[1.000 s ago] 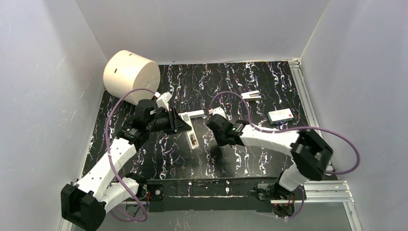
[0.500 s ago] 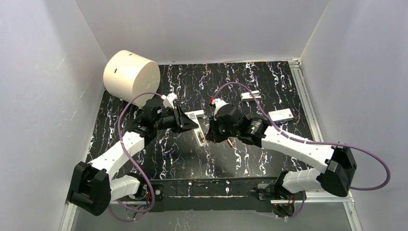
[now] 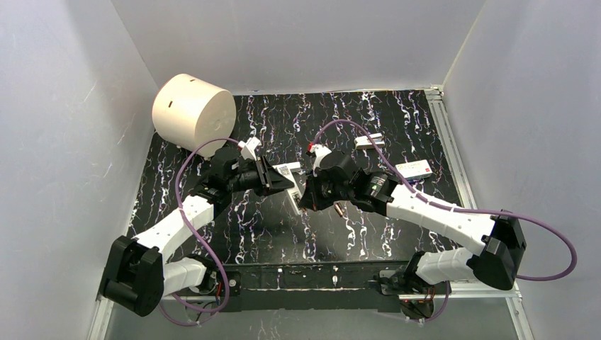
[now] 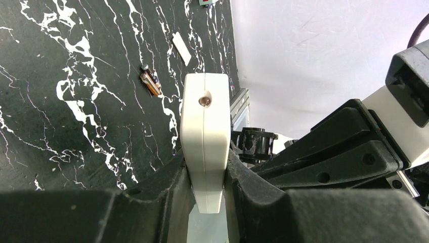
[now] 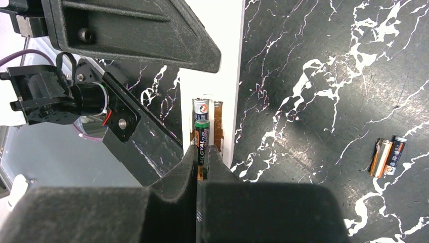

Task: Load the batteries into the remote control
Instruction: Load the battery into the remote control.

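Left gripper (image 4: 206, 163) is clamped on the remote control (image 4: 204, 121), gripping its broad front and back faces. In the left wrist view the remote shows end-on at centre frame.

Right gripper (image 5: 202, 151) is the working hand. Its fingers are pressed together on a green-labelled battery (image 5: 202, 134), and it is at the remote already.

Governing relation, from the right wrist view: the remote runs straight up the frame from the fingertips. The held battery's long axis lies parallel to it, directly over the battery recess (image 5: 217, 126). A seated battery (image 5: 201, 108) lies just above the held one and appears to be in line with it. In my judgement the move needs a straight press down into the recess, with no turning.

Two loose batteries (image 5: 387, 156) lie side by side on the table at lower right of that frame, well apart from the remote.

Not determinable:
- The fingers cover the lower end of the held battery, so I cannot tell whether it touches the recess floor.
- The narrow copper-coloured strip on the right of the recess may be a contact or another cell.
- The left arm's black housing covers the remote's upper length.
- In the overhead view the two grippers crowd together and hide the recess entirely.
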`<state>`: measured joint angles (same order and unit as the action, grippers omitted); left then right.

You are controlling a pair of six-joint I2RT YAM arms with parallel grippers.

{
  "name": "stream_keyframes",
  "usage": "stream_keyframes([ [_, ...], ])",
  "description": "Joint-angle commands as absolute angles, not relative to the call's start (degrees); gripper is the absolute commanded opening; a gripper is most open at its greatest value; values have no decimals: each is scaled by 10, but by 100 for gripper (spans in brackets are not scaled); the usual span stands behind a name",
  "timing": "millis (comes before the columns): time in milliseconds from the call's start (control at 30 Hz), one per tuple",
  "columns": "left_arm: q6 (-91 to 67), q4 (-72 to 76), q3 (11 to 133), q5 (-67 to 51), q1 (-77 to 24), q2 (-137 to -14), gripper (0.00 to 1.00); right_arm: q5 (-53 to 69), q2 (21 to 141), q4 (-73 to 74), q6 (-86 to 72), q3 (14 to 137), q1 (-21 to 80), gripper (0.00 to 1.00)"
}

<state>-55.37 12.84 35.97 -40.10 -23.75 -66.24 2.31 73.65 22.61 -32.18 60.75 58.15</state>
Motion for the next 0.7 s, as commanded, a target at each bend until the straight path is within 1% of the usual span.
stream_keyframes([
  [0, -562, 149, 354, -419, -238, -649, 0, 14, 739, 237, -319, 639, 583, 6],
  [133, -567, 151, 354, -423, -239, -649, 0, 6, 743, 245, -320, 645, 582, 10],
  [300, -574, 152, 353, -429, -240, -654, 0, 3, 752, 251, -322, 653, 582, 13],
  [500, -578, 152, 353, -433, -239, -656, 0, 2, 755, 253, -325, 662, 582, 22],
  [667, -579, 152, 354, -425, -239, -653, 0, -17, 752, 264, -326, 669, 582, 25],
])
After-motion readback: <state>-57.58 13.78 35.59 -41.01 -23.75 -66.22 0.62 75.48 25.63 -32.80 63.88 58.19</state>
